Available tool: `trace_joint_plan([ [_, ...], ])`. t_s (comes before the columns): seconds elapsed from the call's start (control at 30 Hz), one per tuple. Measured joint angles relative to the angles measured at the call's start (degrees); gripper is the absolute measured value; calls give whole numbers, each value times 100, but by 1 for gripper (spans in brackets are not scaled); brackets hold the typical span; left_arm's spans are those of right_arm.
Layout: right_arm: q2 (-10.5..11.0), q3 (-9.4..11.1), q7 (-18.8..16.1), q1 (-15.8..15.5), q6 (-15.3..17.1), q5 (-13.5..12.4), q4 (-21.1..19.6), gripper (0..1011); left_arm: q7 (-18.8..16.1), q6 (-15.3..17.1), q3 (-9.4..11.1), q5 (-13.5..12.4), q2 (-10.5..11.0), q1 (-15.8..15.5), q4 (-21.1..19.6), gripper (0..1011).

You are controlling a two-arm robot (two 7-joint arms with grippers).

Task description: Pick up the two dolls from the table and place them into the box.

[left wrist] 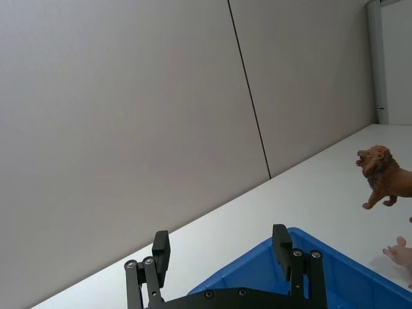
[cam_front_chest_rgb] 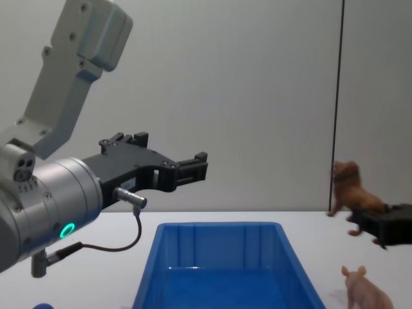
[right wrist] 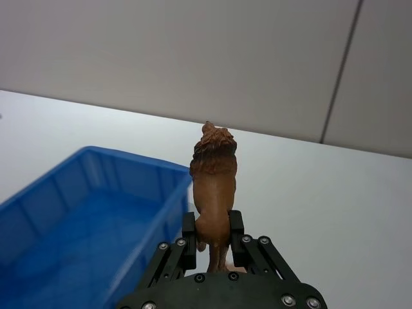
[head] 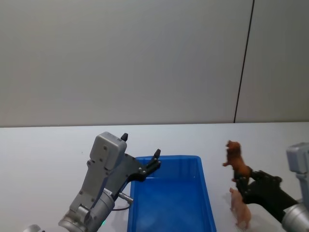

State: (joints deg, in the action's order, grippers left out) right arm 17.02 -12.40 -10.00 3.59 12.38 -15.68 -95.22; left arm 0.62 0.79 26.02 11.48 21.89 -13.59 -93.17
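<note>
The brown lion doll [right wrist: 214, 174] is clamped at its hindquarters by my right gripper [right wrist: 212, 235], to the right of the box; I see both again in the head view, the lion [head: 235, 157] and the right gripper [head: 244, 180]. The pale pink pig doll [head: 240, 209] stands on the white table [head: 38, 154] just below the lion, beside that gripper. The blue box [head: 169, 198] sits in the middle, nothing visible inside. My left gripper [left wrist: 221, 248] hovers open and empty over the box's far left corner.
A grey wall with a dark vertical seam rises behind the table. A small blue round object [cam_front_chest_rgb: 42, 306] peeks in at the chest view's lower left. The left arm's grey housing [cam_front_chest_rgb: 51, 193] looms to the left of the box.
</note>
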Motion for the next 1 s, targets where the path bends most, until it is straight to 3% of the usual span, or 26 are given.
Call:
trace_joint_plan([
  [0.57, -458, -346, -1217, 611, 5, 106, 452, 311, 0, 0, 0, 0, 0, 0, 0, 1001],
  [1.0, -642, -467, -1448, 849, 87, 110, 741, 737, 0, 0, 0, 0, 0, 0, 0, 1001],
])
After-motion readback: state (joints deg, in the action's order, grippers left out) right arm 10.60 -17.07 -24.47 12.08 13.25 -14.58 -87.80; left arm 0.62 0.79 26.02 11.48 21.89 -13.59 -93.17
